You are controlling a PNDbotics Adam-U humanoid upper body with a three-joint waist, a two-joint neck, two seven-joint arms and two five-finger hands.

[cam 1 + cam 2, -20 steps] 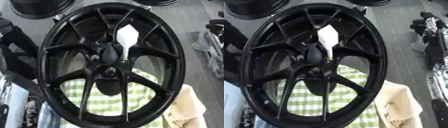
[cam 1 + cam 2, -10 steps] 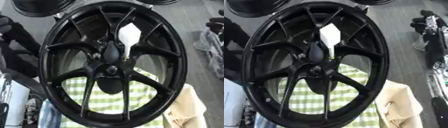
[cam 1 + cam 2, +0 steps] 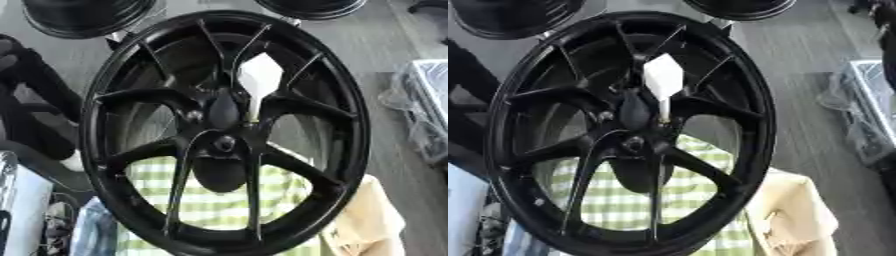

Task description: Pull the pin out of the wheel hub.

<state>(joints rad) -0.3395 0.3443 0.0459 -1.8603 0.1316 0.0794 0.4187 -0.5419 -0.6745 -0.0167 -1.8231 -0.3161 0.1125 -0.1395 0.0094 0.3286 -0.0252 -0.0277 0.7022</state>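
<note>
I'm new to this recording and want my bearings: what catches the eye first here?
A large black wheel fills almost the whole view, its spokes meeting at the hub. A white pin with a block-like head stands out just above the hub, its thin stem running down toward it. Through the lower spokes shows a green-and-white checked cloth.
</note>
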